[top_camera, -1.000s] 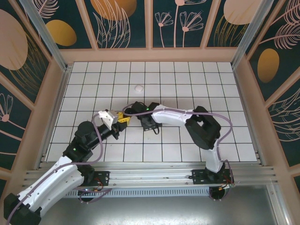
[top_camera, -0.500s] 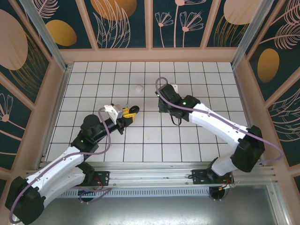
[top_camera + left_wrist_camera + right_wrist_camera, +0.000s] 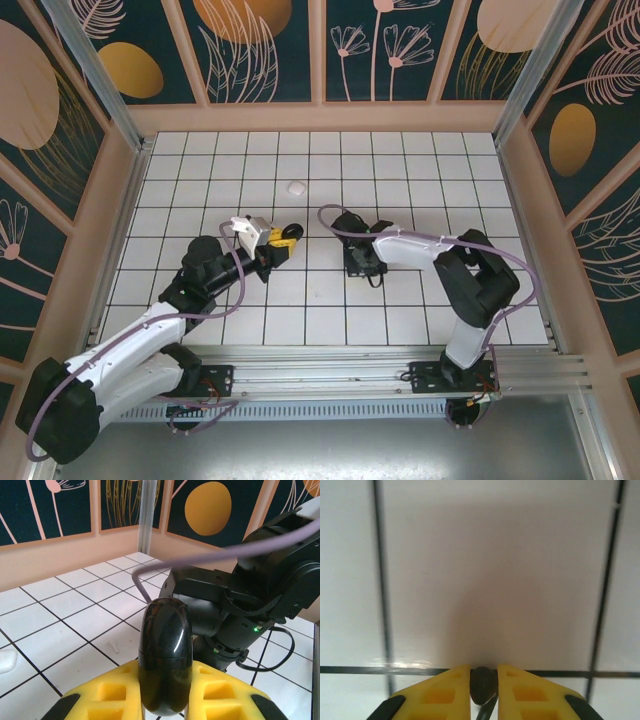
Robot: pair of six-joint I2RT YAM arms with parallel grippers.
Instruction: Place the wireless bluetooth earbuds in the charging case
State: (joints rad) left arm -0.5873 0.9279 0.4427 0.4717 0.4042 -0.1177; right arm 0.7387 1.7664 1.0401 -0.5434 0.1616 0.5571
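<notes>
Two sets of fingers over the white-tiled bench (image 3: 400,180), each closed on something black.

Left of centre in the overhead view, the left fingers (image 3: 277,240) clamp the charging case (image 3: 165,645), a glossy black rounded disc standing on edge between the yellow pads and rising well above them. In the left wrist view a whitish earbud (image 3: 114,646), a partly cut-off lump, lies on a tile at the far left edge. Above and slightly right of the case in the overhead view, a rounded white lump (image 3: 296,187) sits alone on a tile. Right of centre, the right fingers (image 3: 445,690) point down close to the bench. They stand at a narrow gap that is filled by the black earbud (image 3: 481,682), a small, dull, dark rounded bit with a thin stem trailing toward the bottom of the frame.
</notes>
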